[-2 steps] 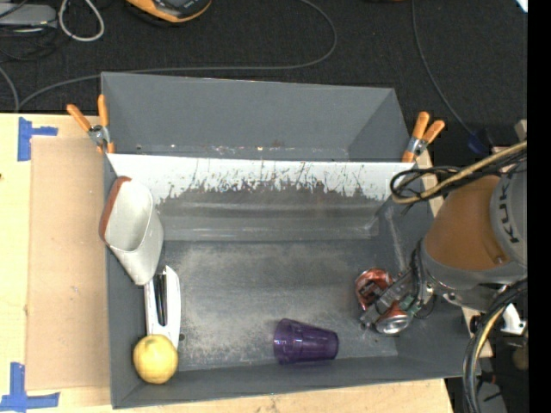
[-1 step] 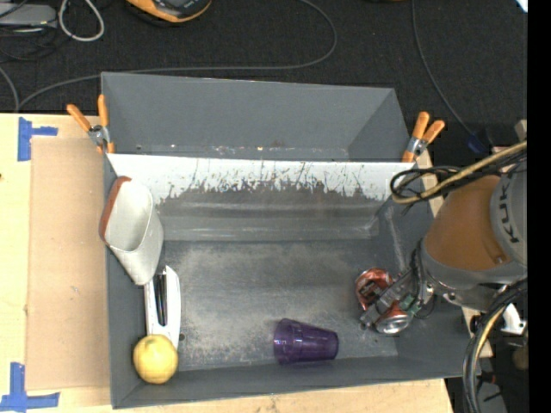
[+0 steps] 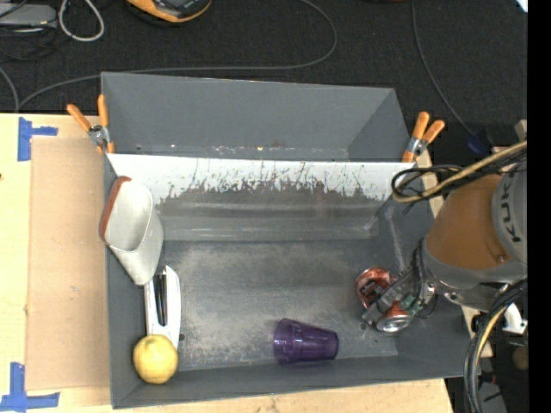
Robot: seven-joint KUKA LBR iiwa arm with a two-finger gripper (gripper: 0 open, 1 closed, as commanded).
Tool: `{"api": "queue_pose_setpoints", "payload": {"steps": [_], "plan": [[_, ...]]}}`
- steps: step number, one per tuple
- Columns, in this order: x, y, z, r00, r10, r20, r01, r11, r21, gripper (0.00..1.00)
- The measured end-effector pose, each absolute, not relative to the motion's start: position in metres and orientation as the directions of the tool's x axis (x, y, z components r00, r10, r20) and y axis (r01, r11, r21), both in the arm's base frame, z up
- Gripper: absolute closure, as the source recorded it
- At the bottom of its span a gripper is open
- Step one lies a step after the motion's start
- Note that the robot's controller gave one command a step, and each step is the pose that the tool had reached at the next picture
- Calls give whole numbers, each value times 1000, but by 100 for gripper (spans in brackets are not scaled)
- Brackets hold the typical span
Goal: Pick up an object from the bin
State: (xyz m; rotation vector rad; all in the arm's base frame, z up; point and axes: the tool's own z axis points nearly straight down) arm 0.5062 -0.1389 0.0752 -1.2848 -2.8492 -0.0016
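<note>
The gripper [image 3: 398, 306] is hanging low at the lower right of the grey metal bin [image 3: 258, 127], right at a crumpled red-and-silver metal can [image 3: 374, 286], probably its pick; open or closed, I cannot tell. A purple plastic cup [image 3: 305, 342] is lying sideways nearby.

Grey bin [image 3: 258, 265] holds white scoop [image 3: 135, 227], yellow lemon [image 3: 156, 359], purple cup [image 3: 306, 342], red can [image 3: 373, 286]

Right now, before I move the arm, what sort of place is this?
Probably a robotics lab's grasping test setup, not a home: a grey metal bin holding unrelated odds like a purple cup and a white scoop, with loose cables on the dark floor behind.
</note>
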Motion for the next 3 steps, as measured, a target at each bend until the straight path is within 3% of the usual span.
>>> {"api": "queue_pose_setpoints", "payload": {"steps": [1,2,3], "plan": [[503,-139,94,-662,749,24,749,662,-13,100],[506,-139,129,-663,749,16,749,663,-7,100],[504,-139,151,-664,748,20,748,664,-10,100]]}}
